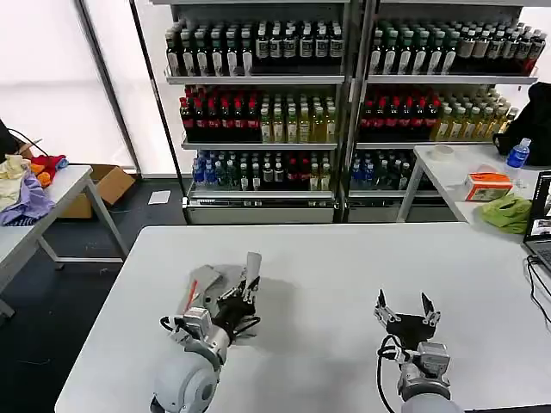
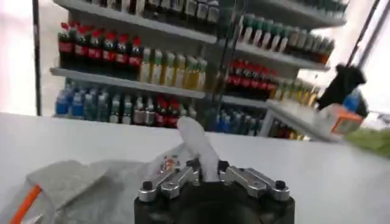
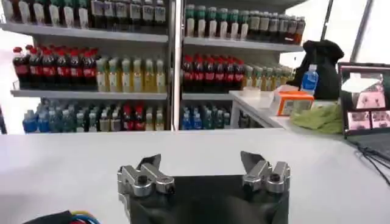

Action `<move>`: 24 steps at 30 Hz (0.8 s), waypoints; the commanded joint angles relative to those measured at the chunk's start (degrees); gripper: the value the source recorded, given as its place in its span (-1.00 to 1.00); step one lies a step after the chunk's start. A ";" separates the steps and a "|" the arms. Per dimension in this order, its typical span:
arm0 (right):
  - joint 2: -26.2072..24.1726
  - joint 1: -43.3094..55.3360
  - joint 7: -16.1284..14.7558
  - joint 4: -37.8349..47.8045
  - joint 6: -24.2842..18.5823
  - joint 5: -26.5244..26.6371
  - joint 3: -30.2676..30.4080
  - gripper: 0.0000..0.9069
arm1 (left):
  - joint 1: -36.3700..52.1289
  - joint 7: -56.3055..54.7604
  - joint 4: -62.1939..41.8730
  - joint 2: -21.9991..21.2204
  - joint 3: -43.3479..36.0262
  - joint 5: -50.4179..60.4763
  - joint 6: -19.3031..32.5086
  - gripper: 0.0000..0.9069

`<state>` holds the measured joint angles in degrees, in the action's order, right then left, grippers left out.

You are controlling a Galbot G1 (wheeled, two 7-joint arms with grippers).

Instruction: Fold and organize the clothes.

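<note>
A light grey shirt point(image 1: 207, 288) lies bunched on the white table point(image 1: 344, 267) at the front left; an orange strip shows along one edge point(image 2: 27, 202) and a small multicolour print point(image 2: 167, 163) near the jaws. My left gripper point(image 1: 250, 288) is shut on a fold of this shirt, and a pinched flap point(image 2: 198, 146) stands up between its fingers. My right gripper point(image 1: 405, 305) hovers over bare table at the front right, open, nothing between its fingers point(image 3: 149, 164).
Shelves of bottles point(image 1: 344, 95) stand behind the table. A side table on the left holds coloured garments point(image 1: 26, 185). On the right, another table carries an olive-green cloth point(image 1: 508, 211), an orange box point(image 1: 488, 185), a blue bottle point(image 1: 517, 153) and a laptop point(image 1: 541, 219).
</note>
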<state>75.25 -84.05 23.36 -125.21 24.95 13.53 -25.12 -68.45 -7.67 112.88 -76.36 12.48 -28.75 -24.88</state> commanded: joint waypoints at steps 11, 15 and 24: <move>-1.36 11.65 2.71 4.18 6.15 23.71 8.30 1.00 | 1.02 -5.32 1.11 4.74 9.24 -6.21 0.72 1.00; -2.66 15.30 2.63 4.63 8.32 32.15 11.40 1.00 | 0.73 -7.88 0.54 7.01 12.90 -4.44 -2.42 1.00; -5.06 17.17 6.90 5.94 8.45 40.82 20.51 1.00 | -2.16 -8.64 1.94 7.08 14.67 -2.26 -4.09 1.00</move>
<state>72.07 -71.41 26.34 -120.96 31.63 40.39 -14.13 -68.94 -13.93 114.85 -71.20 22.86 -33.74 -26.75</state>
